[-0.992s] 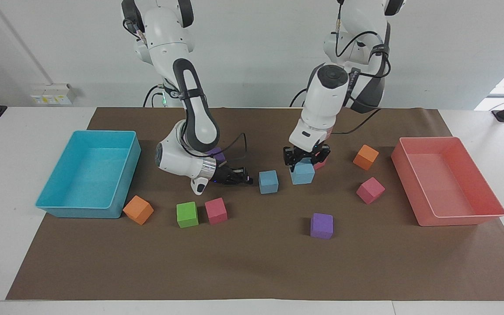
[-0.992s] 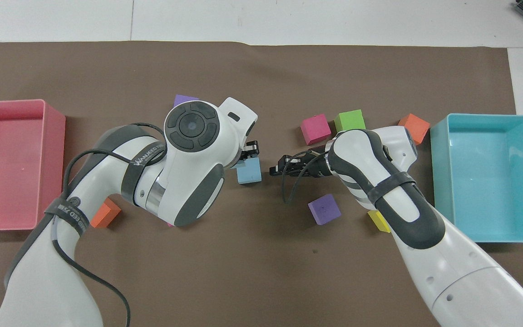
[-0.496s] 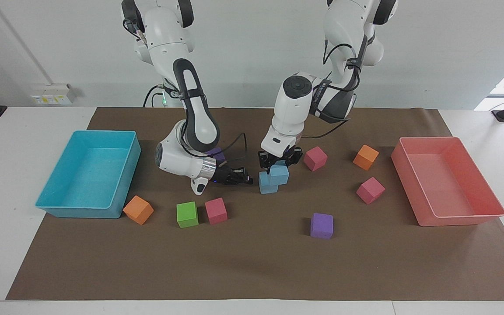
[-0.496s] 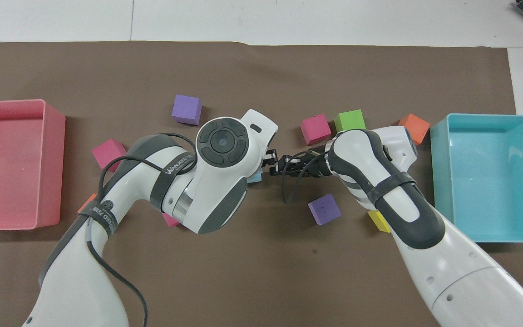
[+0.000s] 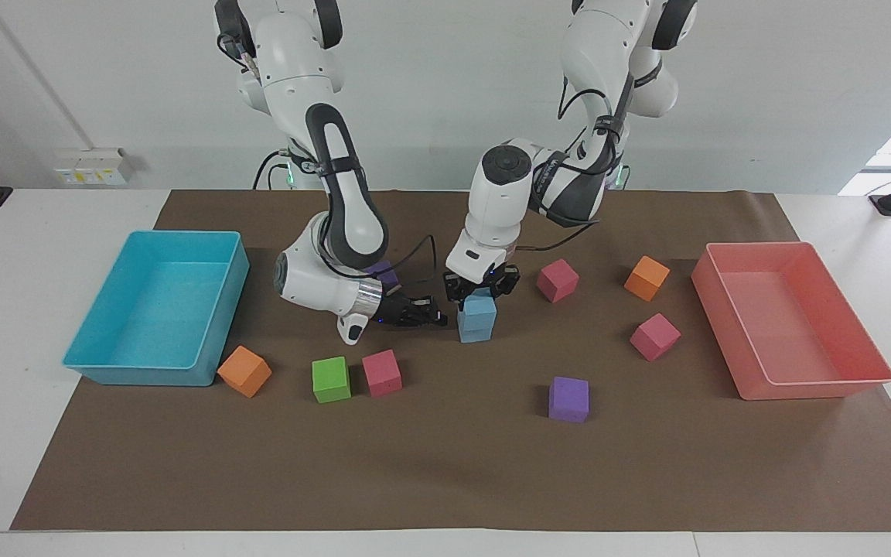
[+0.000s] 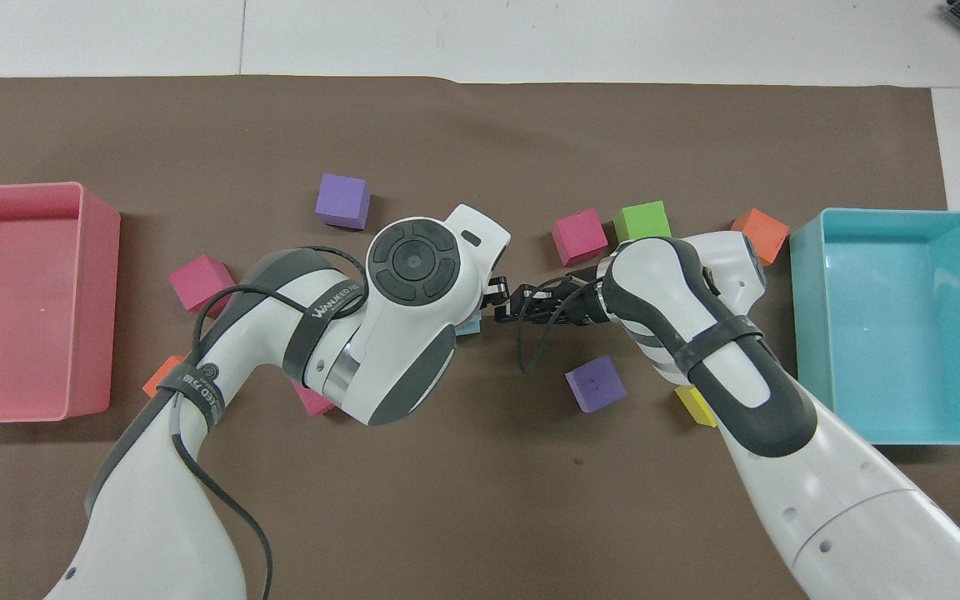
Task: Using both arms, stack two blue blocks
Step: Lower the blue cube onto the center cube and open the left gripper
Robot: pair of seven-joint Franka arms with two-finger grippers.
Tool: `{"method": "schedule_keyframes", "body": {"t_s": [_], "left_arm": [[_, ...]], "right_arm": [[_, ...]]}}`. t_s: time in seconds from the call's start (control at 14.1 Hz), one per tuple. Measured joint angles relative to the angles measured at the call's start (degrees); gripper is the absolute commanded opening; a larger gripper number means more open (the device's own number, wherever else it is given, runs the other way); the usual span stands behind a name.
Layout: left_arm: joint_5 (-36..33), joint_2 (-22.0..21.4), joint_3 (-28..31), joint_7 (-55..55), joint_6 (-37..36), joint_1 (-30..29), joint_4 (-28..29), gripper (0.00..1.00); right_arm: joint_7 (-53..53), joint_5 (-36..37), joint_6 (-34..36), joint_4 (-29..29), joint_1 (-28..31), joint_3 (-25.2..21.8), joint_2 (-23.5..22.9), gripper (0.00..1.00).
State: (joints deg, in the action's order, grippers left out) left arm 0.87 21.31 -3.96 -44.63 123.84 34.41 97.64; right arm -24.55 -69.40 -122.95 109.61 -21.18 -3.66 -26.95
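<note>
Two sky-blue foam cubes sit one above the other near the middle of the brown paper mat (image 5: pixel 445 480): the upper blue block (image 5: pixel 480 305) rests on the lower blue block (image 5: pixel 475 332), edges roughly in line as we read it from the facing view. From overhead we see only a sliver of blue (image 6: pixel 469 327) under the left arm's wrist.

Left gripper (image 5: pixel 479 288) comes down from above and is clamped on the upper blue block, fingers on its sides near the top.

Right gripper (image 5: pixel 436 316) lies low and slanted down over the mat, just beside the stack toward the right arm's end of the worktop, fingertips closed on nothing. We cannot tell whether its tip touches the lower block.

Other cubes noted: purple cube (image 5: pixel 568 399) and pink cube (image 5: pixel 654 336) farther from the robots than the stack, another pink cube (image 5: pixel 557 280) and an orange cube (image 5: pixel 646 278) toward the left arm's end. Green cube (image 5: pixel 331 379), pink cube (image 5: pixel 381 373) and orange cube (image 5: pixel 244 371) lie toward the right arm's end, the last just beside the turquoise tray (image 5: pixel 97 362). Salmon-pink tray (image 5: pixel 817 387) stands at the left arm's end.
</note>
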Motion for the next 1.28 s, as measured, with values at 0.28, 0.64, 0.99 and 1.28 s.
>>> {"method": "schedule_keyframes", "body": {"t_s": [0.28,0.64,0.99,1.28], "left_arm": [[0.00,0.00,-0.07,0.00,0.00,0.41,0.81,0.00],[0.00,0.00,-0.05,-0.02,-0.15,0.60,1.11,0.00],[-0.20,-0.02,-0.05,-0.03,-0.24,0.60,1.12,0.00],[-0.88,-0.11,-0.05,-0.27,-0.87,0.63,1.11,0.00]], "right_arm": [[0.00,0.00,0.00,0.00,0.00,0.00,0.00,0.00],[0.00,0.00,0.00,0.00,0.00,0.00,0.00,0.00],[0.00,0.00,0.00,0.00,0.00,0.00,0.00,0.00],[0.00,0.00,0.00,0.00,0.00,0.00,0.00,0.00]]}}
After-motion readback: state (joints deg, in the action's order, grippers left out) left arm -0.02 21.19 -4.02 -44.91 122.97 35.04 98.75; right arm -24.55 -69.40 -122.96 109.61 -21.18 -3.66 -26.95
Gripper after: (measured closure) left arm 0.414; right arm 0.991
